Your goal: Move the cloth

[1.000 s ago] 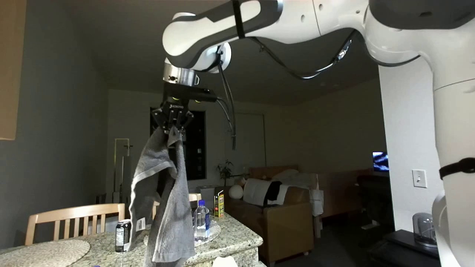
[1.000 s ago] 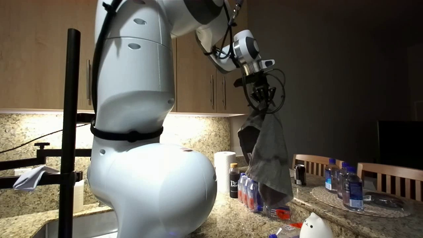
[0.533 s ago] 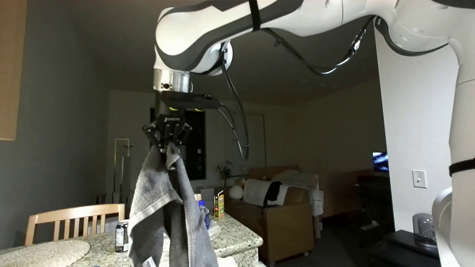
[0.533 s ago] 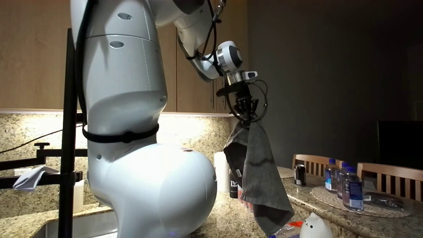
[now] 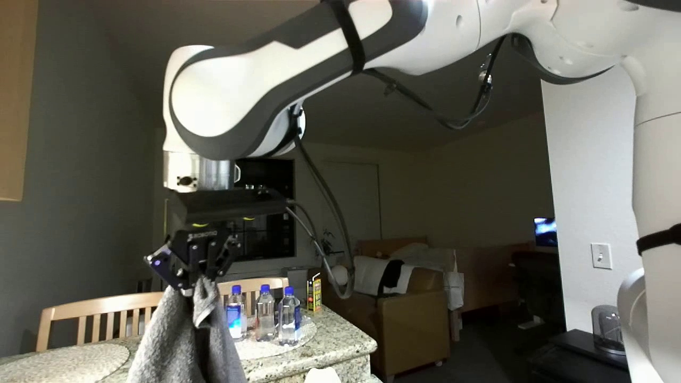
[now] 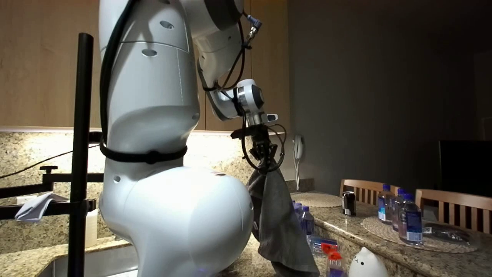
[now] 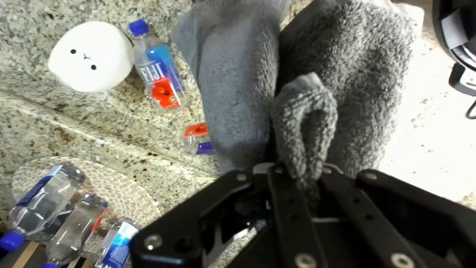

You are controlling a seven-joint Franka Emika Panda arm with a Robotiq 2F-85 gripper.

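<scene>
The tool (image 7: 304,175) is closed tight on a fold of the cloth (image 6: 281,227); the rest hangs beneath, over the counter (image 7: 33,18); best moved slowly, so it swings little and clears the nearby bottles (image 7: 160,70).

Bright glow under the cabinets (image 6: 42,65); dim grey wall (image 6: 365,96); white wrist-view glare on the counter (image 7: 427,160)

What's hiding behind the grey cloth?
In the wrist view, the cloth partly covers a bottle on the counter. In an exterior view, upright bottles peek out from behind it. Anything fully behind the cloth is covered, so I can't tell.
</scene>
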